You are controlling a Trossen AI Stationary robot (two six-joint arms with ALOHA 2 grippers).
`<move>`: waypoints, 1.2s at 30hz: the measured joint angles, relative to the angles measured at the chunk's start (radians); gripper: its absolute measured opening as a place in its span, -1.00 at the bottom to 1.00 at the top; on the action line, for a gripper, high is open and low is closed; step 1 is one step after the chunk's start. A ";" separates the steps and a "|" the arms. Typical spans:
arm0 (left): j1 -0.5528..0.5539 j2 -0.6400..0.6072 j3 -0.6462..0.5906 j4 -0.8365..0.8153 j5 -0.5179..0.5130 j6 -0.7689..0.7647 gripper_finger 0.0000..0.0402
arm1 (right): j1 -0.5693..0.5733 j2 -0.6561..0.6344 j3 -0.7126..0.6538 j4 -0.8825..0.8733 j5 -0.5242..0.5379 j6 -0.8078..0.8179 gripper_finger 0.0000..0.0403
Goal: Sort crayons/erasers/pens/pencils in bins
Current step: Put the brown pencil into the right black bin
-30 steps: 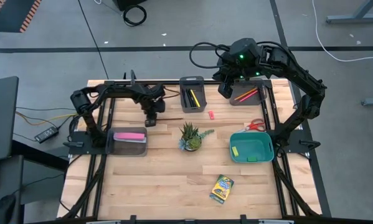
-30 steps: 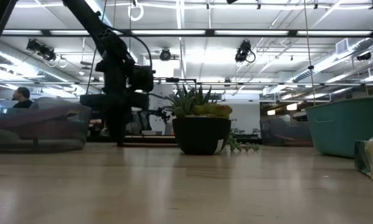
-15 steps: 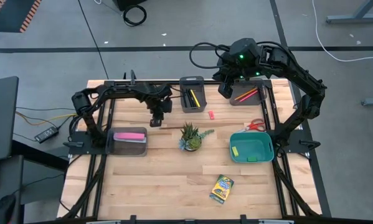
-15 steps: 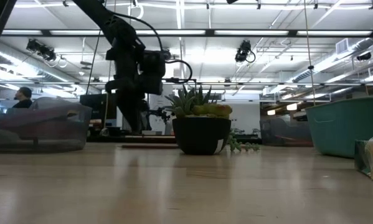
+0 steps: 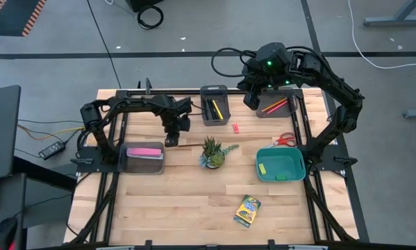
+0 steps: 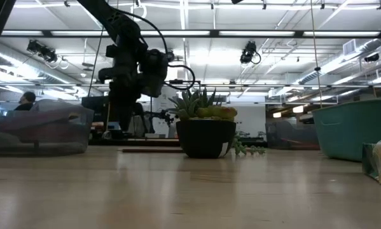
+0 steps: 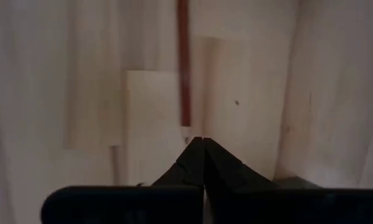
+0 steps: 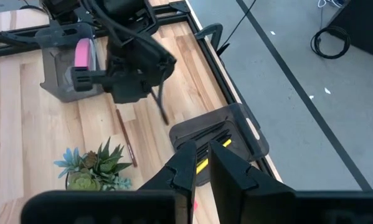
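1. Here, your pale wooden plank table (image 5: 187, 201) fills the middle of the high view, on a grey floor; the low view shows a ceiling with strip lights behind it.
2. Your left gripper (image 5: 170, 139) hangs left of centre, fingers pressed together, just above a thin red-brown pencil (image 5: 188, 143) lying flat on the wood.
3. Your right gripper (image 5: 251, 99) hovers at upper right beside a grey bin (image 5: 292, 105) holding red and orange pencils; fingers nearly closed, holding nothing.
4. The small potted green plant (image 5: 212, 152) stands just right of the loose pencil.
5. The dark narrow bin (image 5: 204, 113) of pens sits at upper centre, the teal-green bin (image 5: 280, 164) at right, the yellow-and-green crayon box (image 5: 247, 210) at lower right.
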 joint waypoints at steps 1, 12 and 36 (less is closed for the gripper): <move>-0.009 0.000 0.000 -0.007 -0.003 0.001 -0.95 | 0.000 0.000 0.000 0.000 0.000 -0.001 -0.76; -0.141 0.024 0.002 0.054 -0.162 -0.050 -0.34 | 0.000 0.000 0.000 0.000 0.000 -0.003 -0.76; -0.142 0.174 0.007 0.072 -0.196 -0.263 -0.33 | 0.053 0.000 0.000 0.000 0.003 0.034 -0.76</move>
